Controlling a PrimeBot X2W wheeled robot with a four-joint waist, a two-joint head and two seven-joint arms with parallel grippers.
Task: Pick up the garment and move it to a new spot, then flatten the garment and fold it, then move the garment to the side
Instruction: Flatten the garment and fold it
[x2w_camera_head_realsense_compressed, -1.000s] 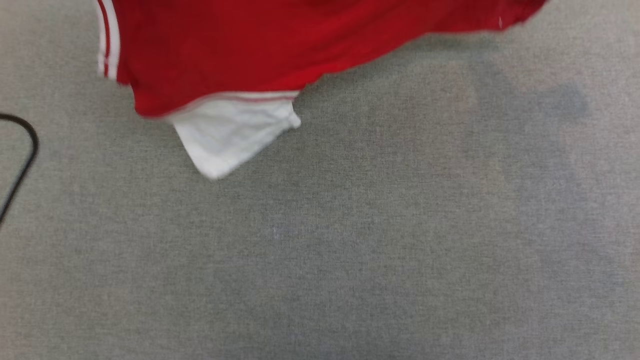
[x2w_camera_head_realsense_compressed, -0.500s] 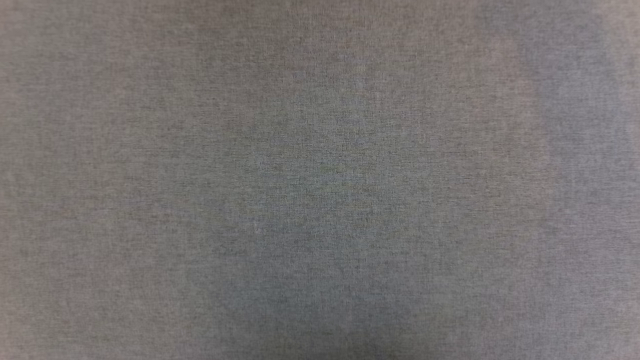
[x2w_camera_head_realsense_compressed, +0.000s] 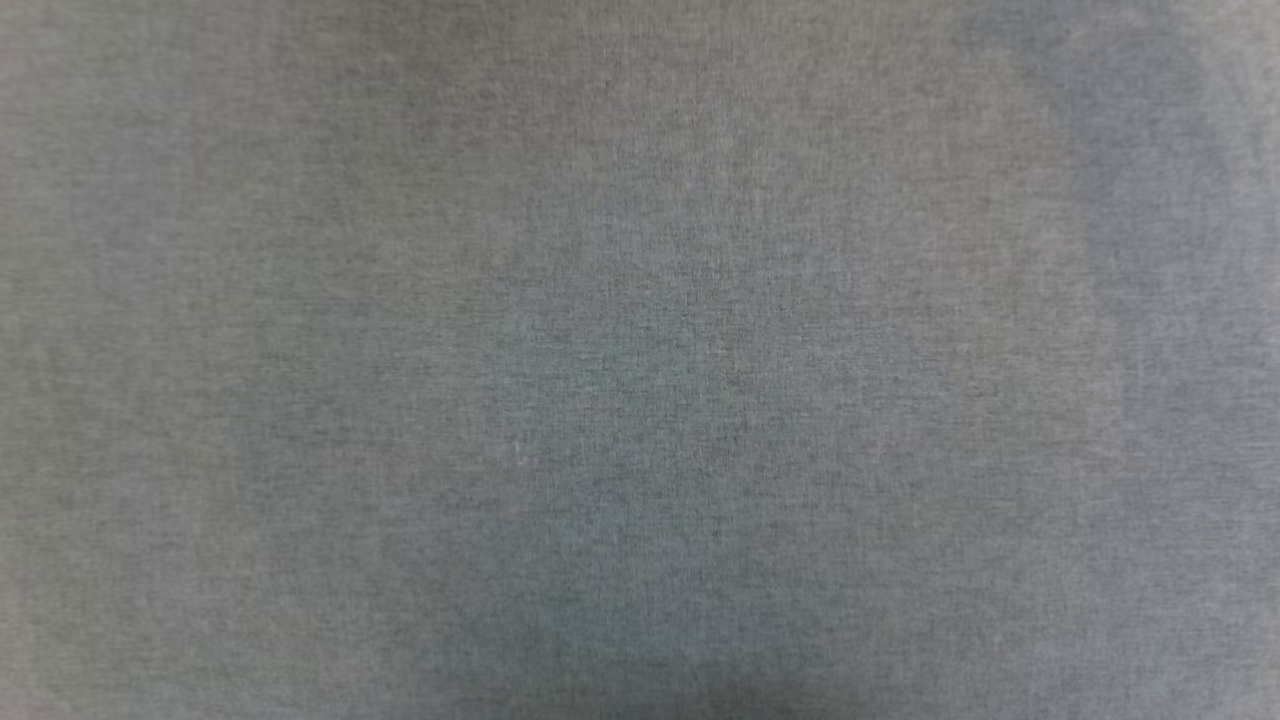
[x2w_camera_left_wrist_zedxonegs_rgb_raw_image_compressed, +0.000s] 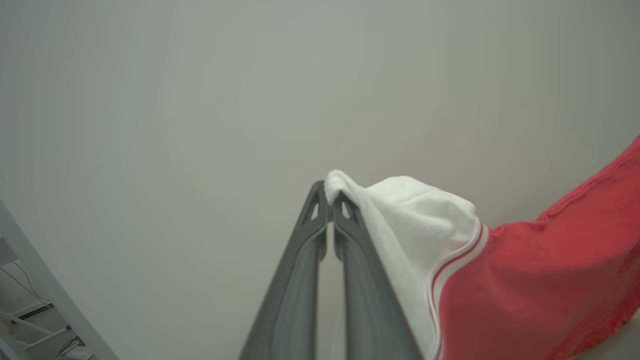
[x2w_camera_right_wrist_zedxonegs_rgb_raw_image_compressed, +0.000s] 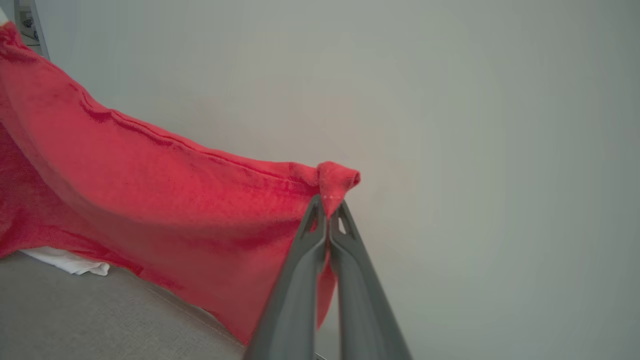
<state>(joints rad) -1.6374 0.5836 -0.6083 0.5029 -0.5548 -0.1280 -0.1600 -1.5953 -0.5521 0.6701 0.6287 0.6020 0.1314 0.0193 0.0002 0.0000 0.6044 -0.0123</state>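
The garment (x2w_camera_left_wrist_zedxonegs_rgb_raw_image_compressed: 525, 280) is a red shirt with a white sleeve and red-and-white striped trim, held up in the air against a pale wall. My left gripper (x2w_camera_left_wrist_zedxonegs_rgb_raw_image_compressed: 330, 197) is shut on the tip of the white sleeve, and the red body hangs away to the right of its fingers. My right gripper (x2w_camera_right_wrist_zedxonegs_rgb_raw_image_compressed: 328, 205) is shut on a red corner of the garment (x2w_camera_right_wrist_zedxonegs_rgb_raw_image_compressed: 165, 200), which stretches off to the left and sags down to the grey surface (x2w_camera_right_wrist_zedxonegs_rgb_raw_image_compressed: 75, 310). A white sleeve (x2w_camera_right_wrist_zedxonegs_rgb_raw_image_compressed: 70, 262) peeks out under the red cloth there.
The head view looks down on bare grey cloth-covered tabletop (x2w_camera_head_realsense_compressed: 640, 360). A pale plain wall (x2w_camera_right_wrist_zedxonegs_rgb_raw_image_compressed: 475, 125) stands behind both grippers. A white frame with cables (x2w_camera_left_wrist_zedxonegs_rgb_raw_image_compressed: 30, 300) shows at the lower left of the left wrist view.
One second ago the red garment with its white sleeve lay across the top of the head view, with a black cable at the left; both have since left that view.
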